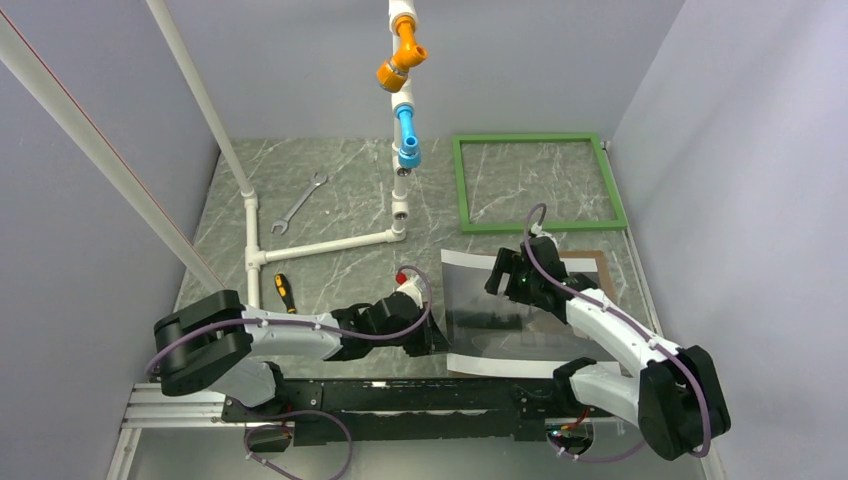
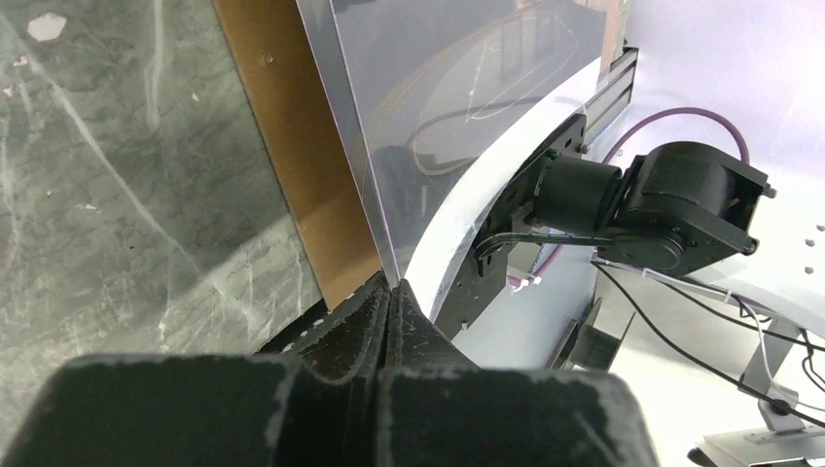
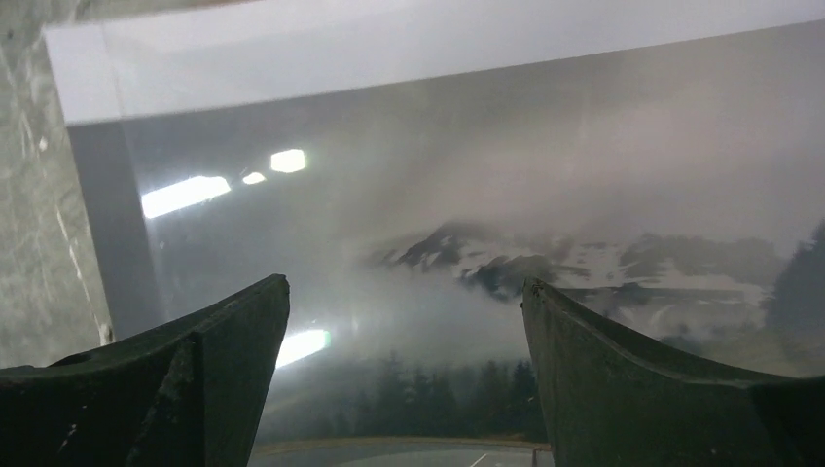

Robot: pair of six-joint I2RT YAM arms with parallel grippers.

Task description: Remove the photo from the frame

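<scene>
On the far right of the bench (image 1: 330, 190), seen from above, the frame (image 1: 527, 138) lies flat with bare bench showing through it; the photo (image 1: 480, 322) is well apart from it, nearer the arms, resting on a brown backing (image 1: 601, 262) whose far right corner pokes out; the left claw (image 1: 438, 343) sits at the photo's left edge, and the right claw (image 1: 497, 274) hangs over its far part; a wrench and a screwdriver lie off to the left, clear of the work.

From the left wrist, the left claw (image 2: 391, 292) is pressed together, and the photo's (image 2: 467, 107) edge runs straight down into the meeting fingertips, so it looks to be pinching that sheet; the sheet rises and curls off the backing (image 2: 292, 126), which stays flat on the bench (image 2: 117, 175).

From the right wrist, the right claw (image 3: 406, 287) is spread wide with nothing between its fingers; below it lies the photo (image 3: 545, 175), a misty mountain scene under glare, white border at the far side.

By my reading the photo is already free of the frame, and the step in hand is peeling it off the backing; the next move likely calls for the left claw to keep its pinch and draw the sheet sideways onto bare bench, slowly, so that it neither creases nor drags the backing along; the right claw could take hold of the sheet too, at its far left corner.
</scene>
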